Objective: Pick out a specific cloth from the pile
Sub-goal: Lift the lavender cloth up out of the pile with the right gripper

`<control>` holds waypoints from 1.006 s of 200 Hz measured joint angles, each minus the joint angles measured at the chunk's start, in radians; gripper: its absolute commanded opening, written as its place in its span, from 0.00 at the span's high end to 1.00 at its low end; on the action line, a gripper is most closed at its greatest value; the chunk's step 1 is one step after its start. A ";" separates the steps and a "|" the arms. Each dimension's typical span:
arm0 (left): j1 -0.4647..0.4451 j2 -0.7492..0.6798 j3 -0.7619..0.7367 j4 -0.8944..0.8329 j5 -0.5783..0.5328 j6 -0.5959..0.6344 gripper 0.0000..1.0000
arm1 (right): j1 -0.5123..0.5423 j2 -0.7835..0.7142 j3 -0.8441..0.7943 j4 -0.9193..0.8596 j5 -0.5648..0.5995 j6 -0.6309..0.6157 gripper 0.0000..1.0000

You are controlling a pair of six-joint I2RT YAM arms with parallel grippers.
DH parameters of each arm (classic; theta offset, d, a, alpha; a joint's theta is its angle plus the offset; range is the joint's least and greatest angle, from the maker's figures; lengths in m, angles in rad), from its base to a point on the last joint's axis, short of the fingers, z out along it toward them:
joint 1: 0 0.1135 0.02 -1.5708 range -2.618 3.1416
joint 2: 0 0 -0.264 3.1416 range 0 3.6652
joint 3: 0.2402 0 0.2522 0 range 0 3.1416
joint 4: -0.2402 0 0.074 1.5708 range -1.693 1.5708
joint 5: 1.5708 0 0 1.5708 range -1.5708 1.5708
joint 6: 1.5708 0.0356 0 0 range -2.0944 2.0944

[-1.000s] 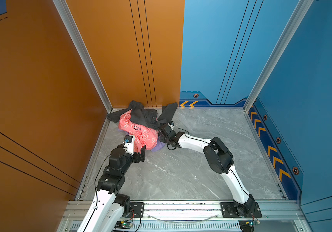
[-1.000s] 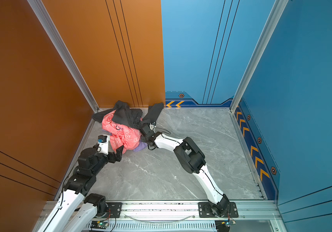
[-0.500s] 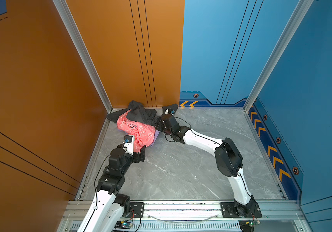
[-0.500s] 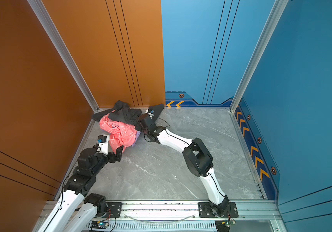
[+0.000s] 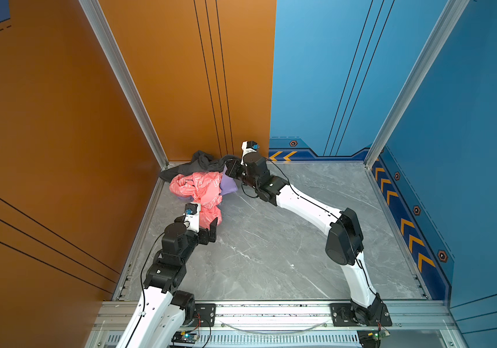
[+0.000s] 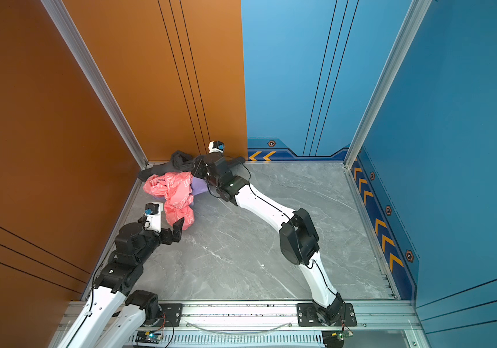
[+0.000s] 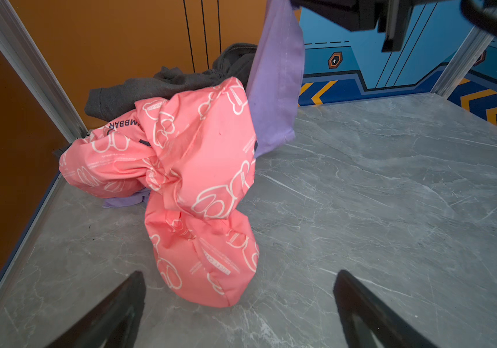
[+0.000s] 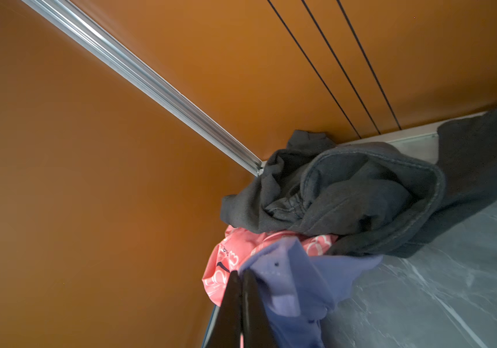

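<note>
A: Right gripper [image 8: 241, 273], status?

B: Clenched on the lavender cloth [image 8: 295, 286]. Its own wrist view shows both fingers pressed together with a fold of cloth at the tips. In both top views the wrist hides that pinch.

A: Where is the cloth?

B: The left wrist view shows it best. It hangs as a strip [image 7: 275, 84] straight down from the right gripper, and its lower edge reaches the table [image 7: 391, 195]. A second lavender bit pokes out from under the pink cloth [image 7: 205, 150].

A: The pile?

B: In a top view the pile [image 5: 199, 186] lies between the two grippers. The grey garment [image 8: 346, 192] sits just past the right fingertips, against the orange wall.

A: Left gripper [image 7: 240, 273]?

B: Released, fingers spread wide. The end of the pink cloth is just ahead of the tips. Cannot tell if they touch.
</note>
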State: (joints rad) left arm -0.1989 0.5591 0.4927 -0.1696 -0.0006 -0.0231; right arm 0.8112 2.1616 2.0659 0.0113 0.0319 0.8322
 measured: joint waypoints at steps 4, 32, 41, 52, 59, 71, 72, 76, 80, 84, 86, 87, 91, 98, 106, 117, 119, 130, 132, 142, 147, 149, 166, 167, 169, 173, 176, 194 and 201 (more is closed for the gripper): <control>0.000 0.000 0.000 0.000 0.000 0.000 0.02 | 0.000 0.000 0.011 -0.001 -0.003 -0.005 1.00; 0.000 0.000 0.000 0.000 0.000 0.000 0.02 | 0.000 0.000 0.076 -0.002 -0.017 -0.029 1.00; 0.000 0.000 0.000 0.000 0.000 0.000 0.02 | 0.000 0.000 0.090 -0.002 -0.024 -0.038 1.00; 0.000 0.000 0.000 0.000 0.000 0.000 0.02 | 0.000 0.000 0.103 -0.001 -0.030 -0.051 1.00; 0.000 0.000 0.000 0.000 0.000 0.000 0.02 | 0.000 0.000 0.107 -0.001 -0.032 -0.058 1.00; 0.000 0.000 0.000 0.000 0.000 0.000 0.02 | 0.000 -0.004 0.110 -0.004 -0.035 -0.072 1.00; 0.000 0.000 0.000 0.000 0.000 0.000 0.02 | 0.000 -0.004 0.111 -0.004 -0.036 -0.074 1.00; 0.000 0.000 0.000 0.000 0.000 0.000 0.02 | 0.000 -0.005 0.114 -0.007 -0.037 -0.079 1.00; 0.000 0.000 0.000 0.000 0.000 0.000 0.02 | 0.000 -0.005 0.119 -0.012 -0.037 -0.083 1.00; 0.000 0.000 0.000 0.000 0.000 0.000 0.02 | 0.000 -0.005 0.125 -0.015 -0.038 -0.087 1.00; 0.000 0.000 0.000 0.000 0.000 0.000 0.02 | -0.001 -0.006 0.128 -0.016 -0.039 -0.090 1.00; 0.000 0.000 0.000 0.000 0.000 0.000 0.02 | -0.001 -0.006 0.129 -0.016 -0.040 -0.091 1.00; 0.000 0.000 0.000 0.000 0.000 0.000 0.02 | -0.001 -0.006 0.136 -0.021 -0.040 -0.097 1.00; 0.000 0.000 -0.001 0.000 0.000 0.000 0.02 | -0.002 -0.007 0.148 -0.022 -0.042 -0.104 1.00; 0.000 0.000 -0.001 0.000 0.000 0.000 0.02 | -0.003 -0.010 0.159 -0.027 -0.045 -0.112 1.00; 0.000 0.000 -0.001 0.000 0.000 0.000 0.02 | -0.005 -0.017 0.174 -0.031 -0.050 -0.123 1.00; 0.000 0.000 -0.001 0.000 0.000 0.000 0.02 | -0.005 -0.019 0.177 -0.031 -0.053 -0.125 1.00; 0.000 0.000 -0.001 0.000 0.000 0.000 0.02 | -0.008 -0.031 0.190 -0.034 -0.056 -0.133 1.00; 0.000 0.000 -0.001 0.000 0.000 0.000 0.02 | -0.008 -0.033 0.190 -0.034 -0.056 -0.135 1.00; 0.000 0.000 -0.001 0.000 0.000 0.000 0.02 | -0.011 -0.050 0.197 -0.035 -0.056 -0.141 1.00; 0.000 0.000 -0.001 0.000 0.000 0.000 0.02 | -0.014 -0.058 0.203 -0.036 -0.056 -0.143 1.00; 0.000 0.000 -0.001 0.000 0.000 0.000 0.02 | -0.015 -0.061 0.205 -0.036 -0.056 -0.146 1.00; 0.000 0.000 -0.001 0.000 0.000 0.000 0.02 | -0.026 -0.088 0.224 -0.036 -0.056 -0.154 1.00; 0.000 0.000 -0.001 0.000 0.000 0.000 0.02 | -0.026 -0.090 0.226 -0.036 -0.056 -0.155 1.00; 0.000 0.000 -0.001 0.000 0.000 0.000 0.02 | -0.027 -0.093 0.228 -0.036 -0.056 -0.156 1.00; 0.000 0.000 -0.001 0.000 0.000 0.000 0.02 | -0.031 -0.099 0.233 -0.036 -0.056 -0.157 1.00; 0.000 0.000 -0.001 0.000 0.000 0.000 0.02 | -0.033 -0.104 0.237 -0.035 -0.056 -0.157 1.00; 0.000 0.000 -0.001 0.000 0.000 0.000 0.02 | -0.048 -0.138 0.248 -0.034 -0.056 -0.167 1.00; 0.000 0.000 -0.001 0.000 0.000 0.000 0.02 | -0.055 -0.151 0.251 -0.034 -0.057 -0.174 1.00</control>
State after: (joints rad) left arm -0.1989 0.5591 0.4915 -0.1696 -0.0006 -0.0231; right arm 0.7567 2.0102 2.3169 -0.0231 -0.0250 0.6582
